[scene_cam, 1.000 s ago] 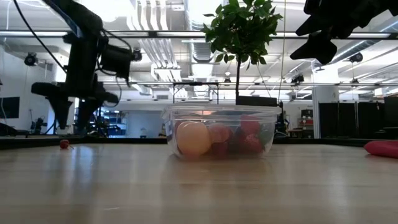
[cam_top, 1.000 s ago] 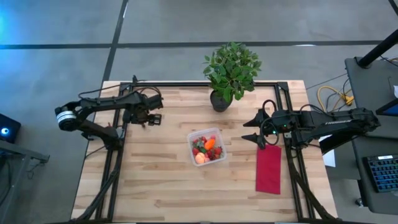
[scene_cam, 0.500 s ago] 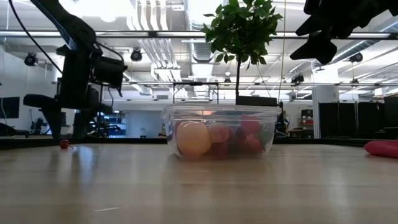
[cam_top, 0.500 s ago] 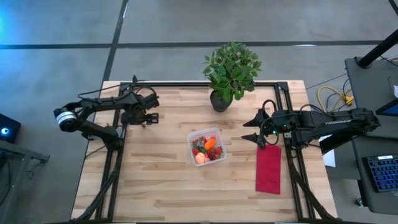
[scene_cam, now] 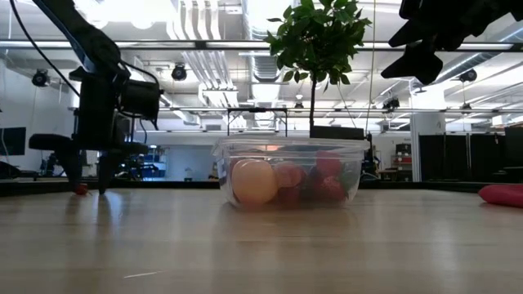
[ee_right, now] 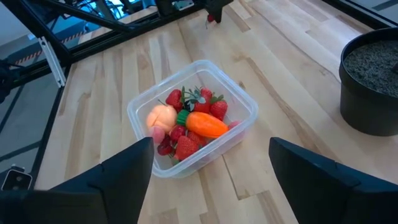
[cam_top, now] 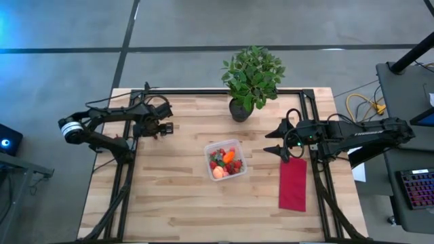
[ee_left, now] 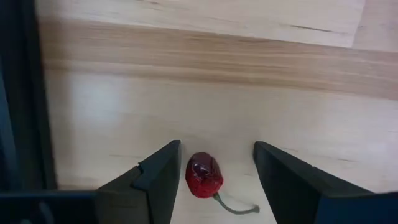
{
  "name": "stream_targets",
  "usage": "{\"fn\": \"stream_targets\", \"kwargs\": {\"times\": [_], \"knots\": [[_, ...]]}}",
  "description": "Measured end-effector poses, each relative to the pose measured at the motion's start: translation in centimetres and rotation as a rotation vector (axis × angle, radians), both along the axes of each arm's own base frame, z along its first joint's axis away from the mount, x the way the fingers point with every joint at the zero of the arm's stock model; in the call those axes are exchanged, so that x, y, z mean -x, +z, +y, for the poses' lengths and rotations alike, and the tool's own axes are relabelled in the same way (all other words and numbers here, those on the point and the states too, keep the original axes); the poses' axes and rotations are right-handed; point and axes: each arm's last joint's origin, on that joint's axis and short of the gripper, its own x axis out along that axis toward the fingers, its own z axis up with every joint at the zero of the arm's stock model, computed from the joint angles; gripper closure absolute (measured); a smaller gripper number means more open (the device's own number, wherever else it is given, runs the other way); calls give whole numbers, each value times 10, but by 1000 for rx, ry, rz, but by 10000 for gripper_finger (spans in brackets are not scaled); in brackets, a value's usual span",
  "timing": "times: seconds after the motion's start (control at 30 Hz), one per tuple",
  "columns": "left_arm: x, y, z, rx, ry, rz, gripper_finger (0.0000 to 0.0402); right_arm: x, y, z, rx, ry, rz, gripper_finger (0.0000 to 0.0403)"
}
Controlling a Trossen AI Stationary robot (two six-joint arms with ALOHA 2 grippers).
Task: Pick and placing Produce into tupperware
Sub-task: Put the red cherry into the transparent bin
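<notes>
At the table's [cam_top: 176, 203] far left, the left gripper [ee_left: 211, 180] is sitting low over the wood with its jaws apart, and a small red cherry [ee_left: 203, 175] with a thin green stem is lying on the board between the two fingers [ee_left: 158, 177], touching neither as far as the wrist view lets one judge. From table height that cherry [scene_cam: 82, 189] is showing as a red dot just beside the gripper's tips [scene_cam: 102, 175].

Near the middle, the clear tupperware [cam_top: 226, 160] is standing on the wood, holding a peach-orange fruit [ee_right: 161, 116], an orange carrot [ee_right: 206, 123] and a heap of strawberries [ee_right: 186, 147]. Behind it the potted plant [cam_top: 252, 78] is standing at the far edge.

To the right, the right gripper [cam_top: 274, 143] is hanging in the air with its jaws spread wide and holding nothing, above and beside a red cloth [cam_top: 293, 185] lying flat on the table.
</notes>
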Motion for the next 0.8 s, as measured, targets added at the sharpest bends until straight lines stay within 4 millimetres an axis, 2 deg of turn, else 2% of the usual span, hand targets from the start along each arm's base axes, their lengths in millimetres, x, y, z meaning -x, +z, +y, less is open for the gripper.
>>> {"fn": "stream_targets", "kwargs": {"times": [0.23,0.53,0.8], "knots": [[1,-2,-1,10,1,-8,214,0,0,0,0,0,0,99],[1,-2,-2,32,-2,-27,268,0,0,0,0,0,0,92],[4,2,-7,80,-17,-61,272,0,0,0,0,0,0,97]]}}
